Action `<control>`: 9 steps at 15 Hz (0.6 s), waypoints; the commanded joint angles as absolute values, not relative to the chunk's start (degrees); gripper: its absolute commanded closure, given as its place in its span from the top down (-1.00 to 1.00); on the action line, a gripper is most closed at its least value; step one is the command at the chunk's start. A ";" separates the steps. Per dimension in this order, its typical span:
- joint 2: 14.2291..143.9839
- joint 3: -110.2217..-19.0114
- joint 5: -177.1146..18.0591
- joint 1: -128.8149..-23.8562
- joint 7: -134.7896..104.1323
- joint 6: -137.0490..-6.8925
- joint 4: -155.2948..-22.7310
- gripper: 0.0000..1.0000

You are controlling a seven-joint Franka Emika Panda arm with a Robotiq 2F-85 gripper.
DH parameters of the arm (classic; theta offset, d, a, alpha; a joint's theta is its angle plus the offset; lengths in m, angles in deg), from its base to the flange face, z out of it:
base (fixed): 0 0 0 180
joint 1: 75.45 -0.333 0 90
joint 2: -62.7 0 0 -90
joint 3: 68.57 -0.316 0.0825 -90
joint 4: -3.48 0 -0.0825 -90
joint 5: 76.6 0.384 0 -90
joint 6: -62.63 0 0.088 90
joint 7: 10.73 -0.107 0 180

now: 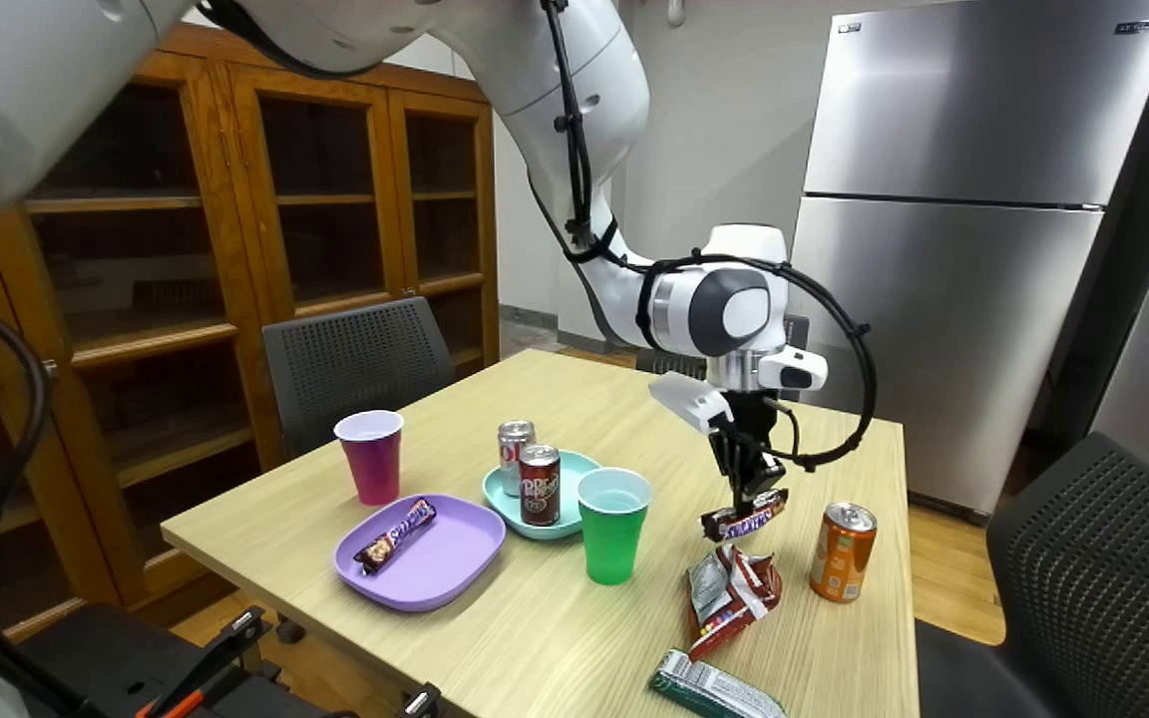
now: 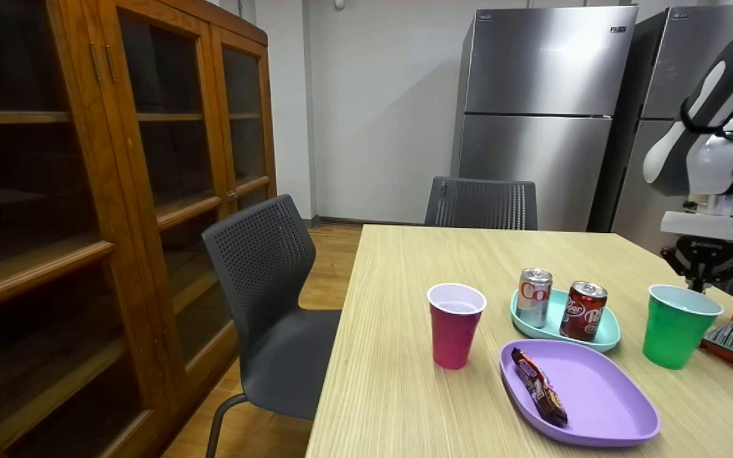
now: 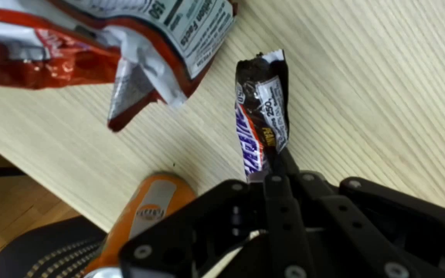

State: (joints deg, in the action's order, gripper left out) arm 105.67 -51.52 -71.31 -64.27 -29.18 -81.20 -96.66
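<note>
The hand (image 1: 740,507) is closed, its jaws drawn together and pointing down at the middle of a Snickers bar (image 3: 262,112), which the tips hold by a pinch of its wrapper, up in the air above the desk (image 1: 574,638). The bar runs at a slant beneath the hand, with one end reaching well out past the tips in the wrist view. Close by, an orange soda can (image 1: 844,550) stands upright near the edge, and a crumpled red snack bag (image 1: 734,596) lies just beside the bar. Next to the bag is a green packet (image 1: 714,688), partly cut off in an exterior view. Farther out comes a green cup (image 1: 612,534), and near it a teal plate (image 1: 576,499) carrying an upright Dr Pepper can (image 2: 584,310) and a silver Diet Coke can (image 2: 534,299). Beside that, a purple plate (image 1: 455,573) has a second Snickers bar (image 1: 395,537) lying on it, and a magenta cup (image 1: 373,469) stands near both plates. Beyond all this I see a dark grey chair (image 2: 261,267), a wooden cabinet (image 1: 235,199) with dark panes and a steel refrigerator (image 1: 944,299)
</note>
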 commanded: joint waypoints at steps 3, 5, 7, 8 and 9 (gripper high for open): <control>96.56 -52.71 -73.94 -63.59 -21.91 -79.88 -101.23 -0.99; 94.08 -52.57 -74.82 -64.09 -20.65 -80.14 -102.97 -0.99; 91.34 -52.83 -75.91 -64.37 -19.25 -80.85 -105.36 -0.99; 90.08 -53.12 -76.42 -64.43 -18.48 -80.56 -106.39 -0.99; 88.59 -53.26 -77.14 -64.78 -18.01 -81.17 -107.93 -0.99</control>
